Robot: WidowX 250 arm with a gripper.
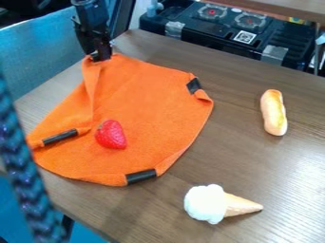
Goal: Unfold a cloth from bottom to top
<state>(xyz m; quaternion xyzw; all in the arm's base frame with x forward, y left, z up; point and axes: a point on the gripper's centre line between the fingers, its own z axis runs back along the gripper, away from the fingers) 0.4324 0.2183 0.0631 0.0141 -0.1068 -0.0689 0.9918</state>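
Your orange cloth (146,95) lies on the worktop (234,156) under a strawberry (111,135), its eleven-o'clock corner clamped in your pincer (100,57). Beyond it, you have bread (274,112) at three o'clock, an ice-cream cone (219,204) at five.

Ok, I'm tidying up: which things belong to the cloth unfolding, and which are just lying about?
Job: orange cloth; gripper at its far corner.

Lying about: strawberry on the cloth; bread roll, ice cream cone on the table; stove behind.
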